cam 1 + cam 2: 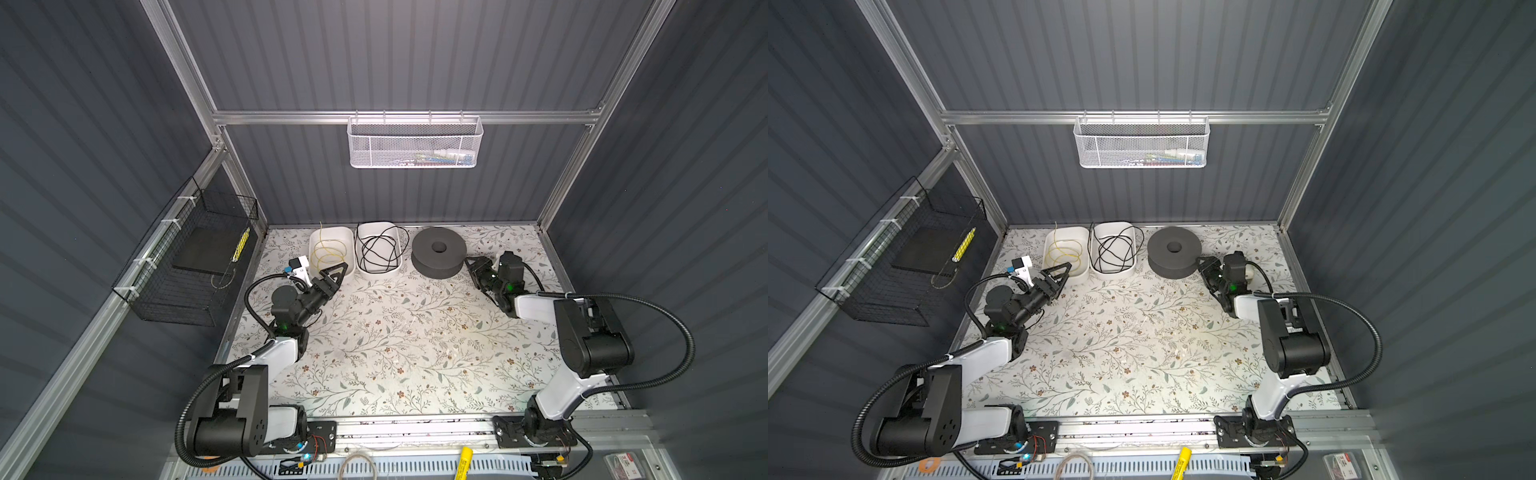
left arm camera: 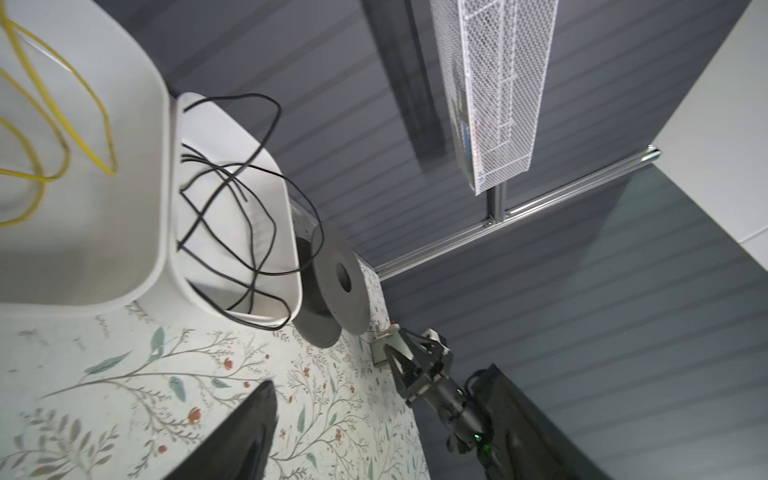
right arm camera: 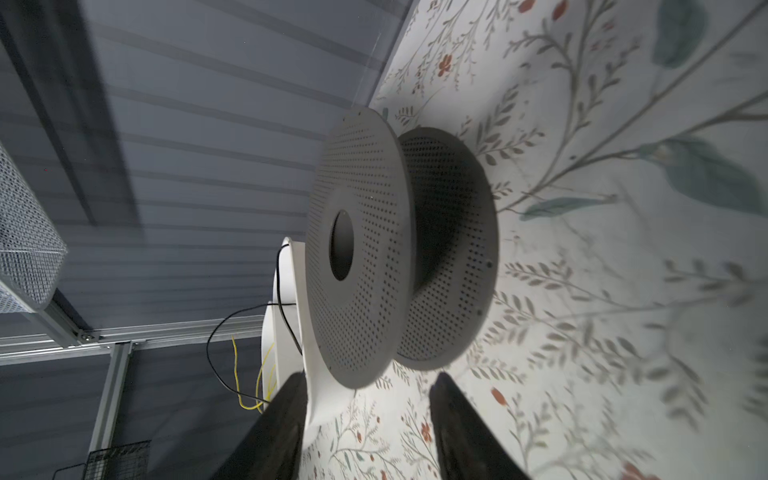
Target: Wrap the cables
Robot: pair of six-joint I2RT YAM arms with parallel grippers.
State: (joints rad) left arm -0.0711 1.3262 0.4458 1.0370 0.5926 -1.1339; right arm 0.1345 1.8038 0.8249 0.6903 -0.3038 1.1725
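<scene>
The cables are one thin black cord (image 1: 374, 253) (image 1: 1113, 249) (image 2: 274, 232) lying in loose loops in a white bin (image 1: 380, 275); part of a loop hangs over the right rim. A grey perforated spool (image 1: 424, 253) (image 2: 357, 307) (image 3: 374, 249) lies flat just right of that bin. My right gripper (image 1: 471, 266) (image 1: 1202, 264) (image 3: 370, 378) is at the spool's right rim, jaws part-way apart, tips either side of the flange edges, with gaps showing. My left gripper (image 1: 334, 270) (image 1: 1061, 269) is open and empty, above the front edge of the neighbouring bin. Both of its fingers (image 2: 253, 428) show in the left wrist view.
A second white bin (image 1: 312, 249) left of the cable bin holds a thin yellow wire coil (image 1: 328, 255). A black wire basket (image 1: 187, 266) hangs on the left wall. A white mesh basket (image 1: 415, 143) hangs on the back wall. The floral mat (image 1: 395, 345) covers the table.
</scene>
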